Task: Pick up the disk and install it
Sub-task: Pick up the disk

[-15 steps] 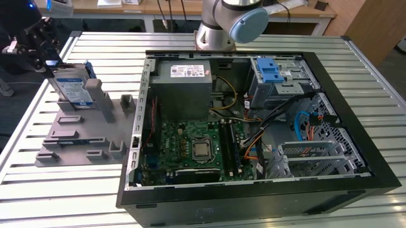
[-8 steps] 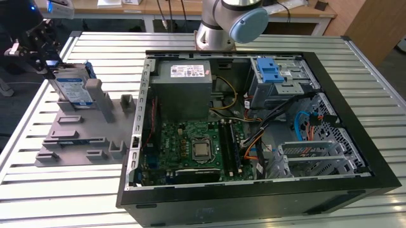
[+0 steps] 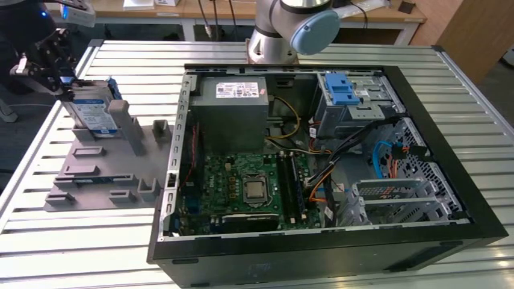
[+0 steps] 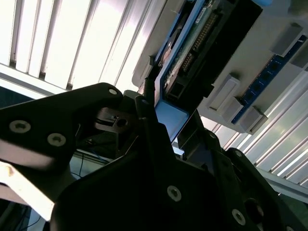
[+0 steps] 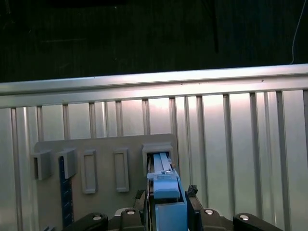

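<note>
The disk (image 3: 90,112), silver with a white-and-blue label and a blue carrier frame, stands on edge in the grey slotted stand (image 3: 100,180) at the exterior view's left. My gripper (image 3: 62,83) sits on its top end. In the first wrist view the blue frame (image 5: 166,202) is squeezed between the two black fingers (image 5: 192,193), so my gripper (image 5: 166,196) is shut on it, and the disk's lower end still reaches into the stand's slot (image 5: 159,155). The second wrist view shows the same grip (image 4: 169,120) on the frame, with the disk's connector edge (image 4: 199,43) beyond it.
An open computer case (image 3: 449,180) lies on the slatted metal table (image 3: 72,253), right of the stand. Inside are a motherboard (image 3: 241,186), a power supply (image 3: 233,102), loose cables and a drive cage with a blue latch (image 3: 343,91). The arm's base (image 3: 277,36) stands behind the case.
</note>
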{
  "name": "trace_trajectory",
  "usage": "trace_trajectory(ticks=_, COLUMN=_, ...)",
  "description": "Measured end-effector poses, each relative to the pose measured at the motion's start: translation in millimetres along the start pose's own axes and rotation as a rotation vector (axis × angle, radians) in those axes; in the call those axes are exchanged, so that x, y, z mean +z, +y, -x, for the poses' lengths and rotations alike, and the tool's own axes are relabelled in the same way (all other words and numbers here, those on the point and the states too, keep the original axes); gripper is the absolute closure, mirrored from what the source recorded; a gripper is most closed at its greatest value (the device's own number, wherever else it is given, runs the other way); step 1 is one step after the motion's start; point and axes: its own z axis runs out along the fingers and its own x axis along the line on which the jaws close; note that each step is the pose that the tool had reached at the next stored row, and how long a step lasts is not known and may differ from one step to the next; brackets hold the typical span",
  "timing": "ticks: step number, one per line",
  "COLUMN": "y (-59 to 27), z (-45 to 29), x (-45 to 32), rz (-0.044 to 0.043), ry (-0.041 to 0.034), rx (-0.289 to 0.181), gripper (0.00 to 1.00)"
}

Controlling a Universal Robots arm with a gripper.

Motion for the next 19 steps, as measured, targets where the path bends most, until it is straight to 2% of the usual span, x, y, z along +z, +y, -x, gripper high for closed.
trace_trajectory(ticks=12, y=0.5, z=0.0, x=4.4, rz=-0.0002, ry=0.0030, rx=-0.014, gripper=0.57)
trace_trajectory(ticks=13, y=0.5, z=0.0, x=4.5, rz=-0.0004, ry=0.0046, rx=-0.014, gripper=0.63)
trace_trajectory(ticks=15, y=0.5, z=-0.1, x=4.7, rz=-0.0011, ry=0.0109, rx=-0.015, gripper=0.63)
trace_trajectory(ticks=18, y=0.5, z=-0.2, x=4.5, rz=-0.0023, ry=0.0305, rx=-0.029, gripper=0.63)
trace_trajectory(ticks=19, y=0.6, z=-0.3, x=4.6, rz=-0.0027, ry=0.0341, rx=-0.038, gripper=0.63)
